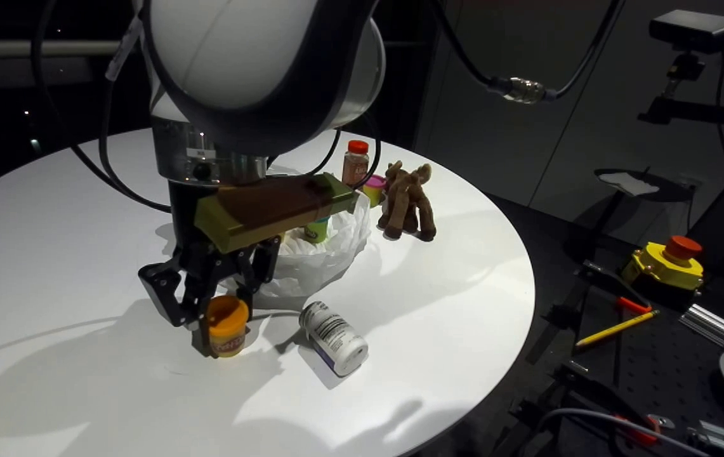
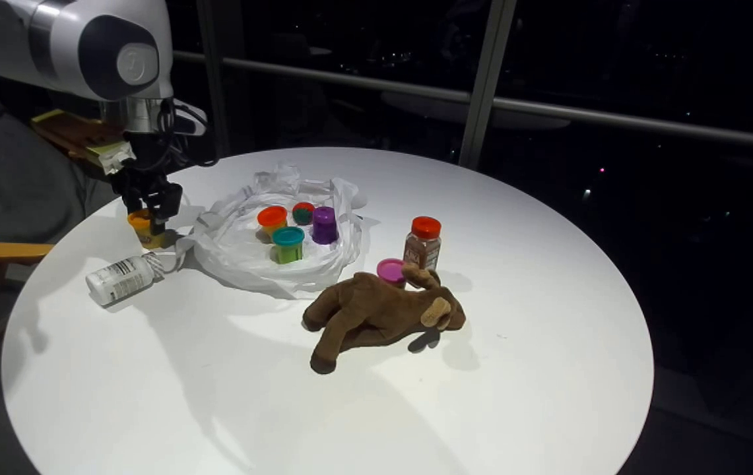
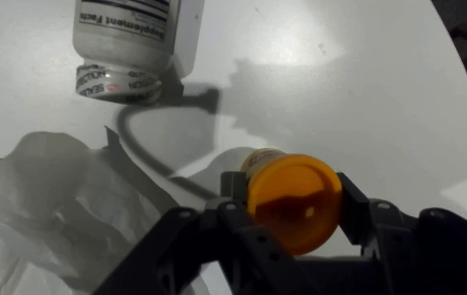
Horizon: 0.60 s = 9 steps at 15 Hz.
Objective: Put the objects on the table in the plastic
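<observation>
The gripper (image 3: 293, 198) is clamped on the orange-lidded tub (image 1: 227, 327), black fingers (image 3: 354, 213) against both sides of it. Tub is lid up, down at the table (image 2: 534, 369) surface, outside the plastic bag (image 2: 237, 264) and just beside it. Can't tell from here if its base touches.

White bottle (image 1: 335, 339) lies on its side near that tub, neck end toward the bag. "Supplement Facts" reads upside down on it in the wrist view.

Bag is spread on the table, crumpled rim, four items inside: teal-lidded tub (image 2: 288, 248), red-lidded tub (image 2: 272, 219), purple tub (image 2: 325, 227), plus a small red-and-green item (image 2: 303, 213) I can't identify.

Rest of the stuff is outside the bag, well apart from the gripper. Brown plush animal (image 2: 376, 307) on the table, pink-lidded tub (image 2: 389, 270) right behind it in an exterior view and partly hidden, red-capped jar (image 2: 423, 249) upright just beside. Can't tell if those touch.

Brown block (image 1: 276, 209) with yellow-green ends sits above the fingers. Off the table: yellow box (image 1: 661, 270) with a red button (image 1: 683, 248), yellow pencil (image 1: 617, 329) near it.
</observation>
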{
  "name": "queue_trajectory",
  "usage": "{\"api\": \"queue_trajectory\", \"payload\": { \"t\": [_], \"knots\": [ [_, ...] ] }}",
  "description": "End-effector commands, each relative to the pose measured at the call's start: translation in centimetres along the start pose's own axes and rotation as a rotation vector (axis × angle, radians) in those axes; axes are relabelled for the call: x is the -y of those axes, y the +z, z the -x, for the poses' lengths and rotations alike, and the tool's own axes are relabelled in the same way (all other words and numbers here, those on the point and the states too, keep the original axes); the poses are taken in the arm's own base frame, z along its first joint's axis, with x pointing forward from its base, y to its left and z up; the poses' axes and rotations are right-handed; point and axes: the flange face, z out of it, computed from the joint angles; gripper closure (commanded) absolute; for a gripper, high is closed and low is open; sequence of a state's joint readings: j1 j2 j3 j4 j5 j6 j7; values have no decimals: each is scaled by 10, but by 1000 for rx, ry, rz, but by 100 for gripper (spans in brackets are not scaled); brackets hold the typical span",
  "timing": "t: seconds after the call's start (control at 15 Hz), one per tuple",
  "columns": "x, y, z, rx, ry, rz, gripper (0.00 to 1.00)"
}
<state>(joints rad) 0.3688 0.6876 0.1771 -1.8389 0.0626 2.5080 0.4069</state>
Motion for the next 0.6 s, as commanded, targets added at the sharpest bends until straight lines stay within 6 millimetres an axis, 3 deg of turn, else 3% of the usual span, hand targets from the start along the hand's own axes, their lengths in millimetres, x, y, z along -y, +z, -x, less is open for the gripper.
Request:
{"api": "queue_trajectory", "payload": {
  "t": [0.0, 0.27, 0.53],
  "knots": [
    [11, -33, 4, -36, -10, -4, 72],
    [11, -82, -1, -103, 4, -2, 72],
    [-22, -122, -19, -176, 62, 4, 72]
  ]
}}
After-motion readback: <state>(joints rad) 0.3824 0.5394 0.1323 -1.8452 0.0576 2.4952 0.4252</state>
